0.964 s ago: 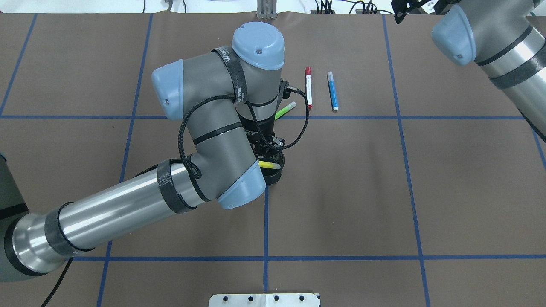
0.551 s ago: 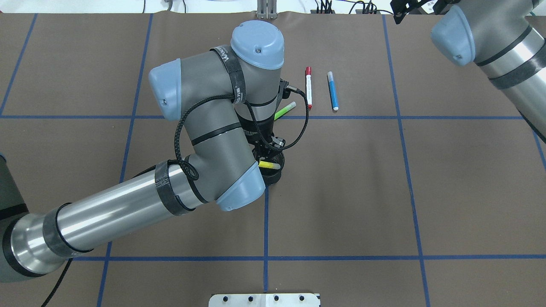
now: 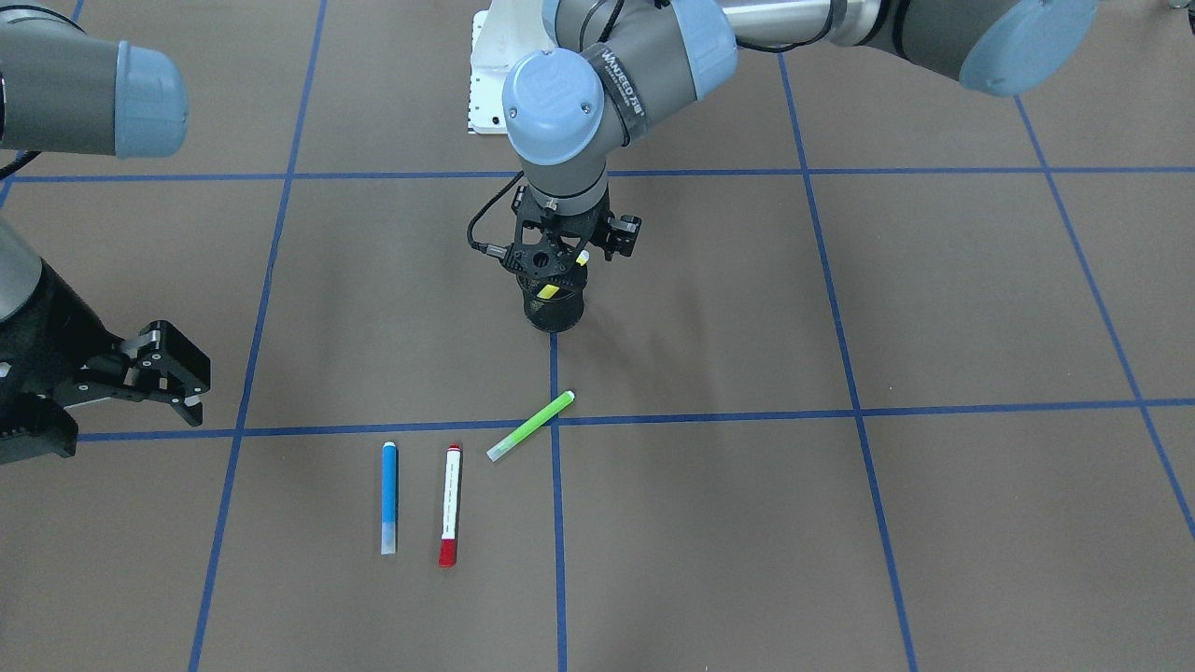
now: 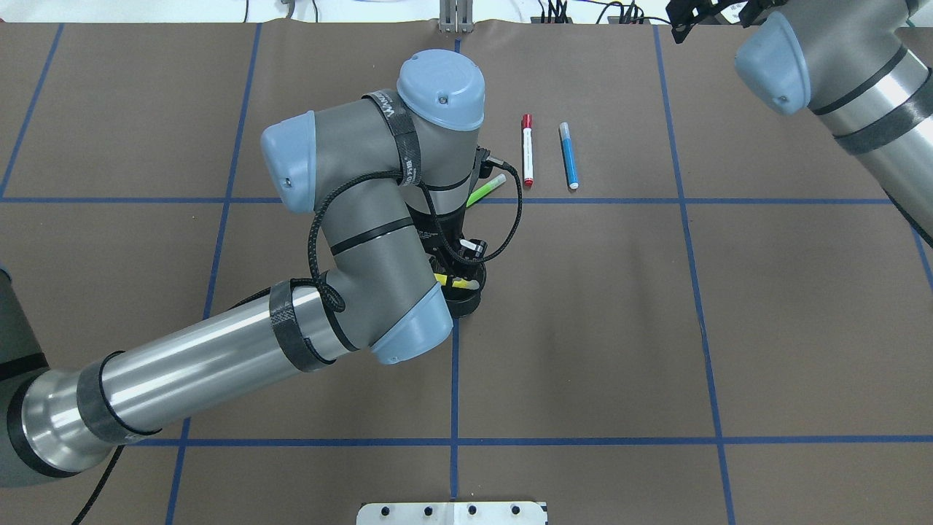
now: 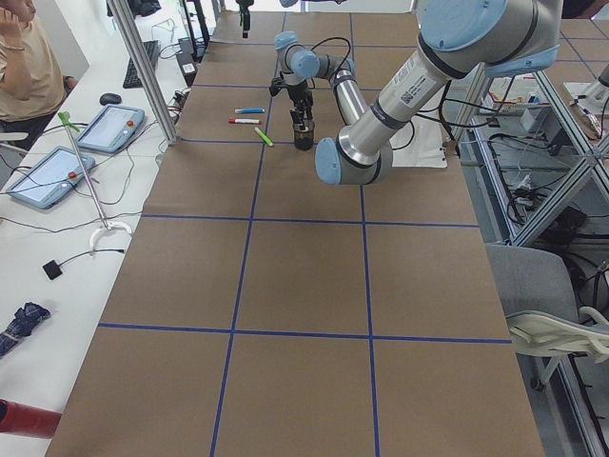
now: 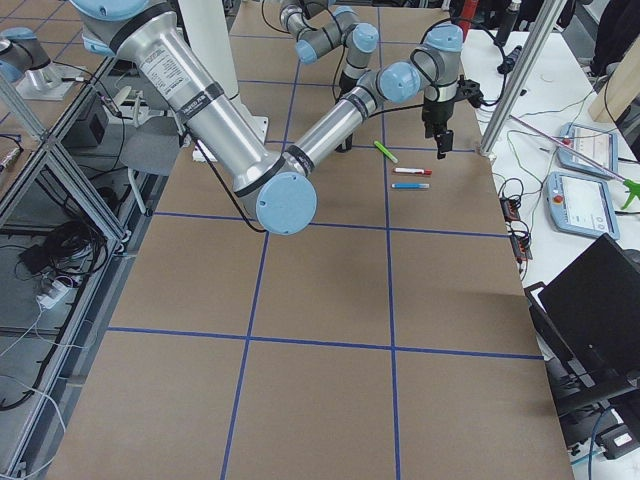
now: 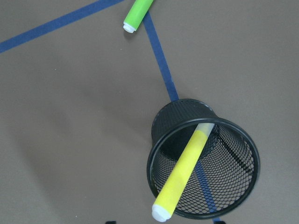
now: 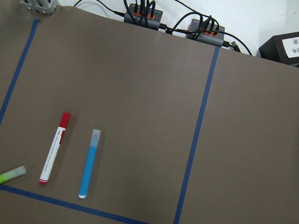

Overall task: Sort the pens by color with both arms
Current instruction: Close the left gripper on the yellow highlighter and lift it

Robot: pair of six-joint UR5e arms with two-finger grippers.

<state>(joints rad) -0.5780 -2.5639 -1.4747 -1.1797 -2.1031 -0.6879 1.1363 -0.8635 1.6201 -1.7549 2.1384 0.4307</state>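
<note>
A yellow pen (image 7: 184,172) leans inside the black mesh cup (image 7: 175,114), its pale end resting on the rim. My left gripper (image 3: 556,271) hangs straight over that cup (image 3: 554,315), open, with only its fingertips at the wrist view's bottom edge. The neon green pen (image 3: 530,426) lies slanted across a blue tape line. Beyond it the white red-capped pen (image 3: 451,504) and the blue pen (image 3: 389,495) lie side by side. My right gripper (image 3: 182,373) hovers open and empty, off to the side of the blue pen (image 8: 88,170).
Blue tape lines (image 4: 453,379) divide the brown table into squares. The white pedestal base (image 3: 490,84) stands at the robot's edge. Power strips (image 8: 142,18) sit past the far edge. A person (image 5: 24,67) sits by tablets (image 5: 109,129) on a side desk.
The left arm's wrist and elbow shifted slightly. Slightly more of the yellow pen shows beneath the left gripper, and it still leans in the cup. The other pens have not moved.
</note>
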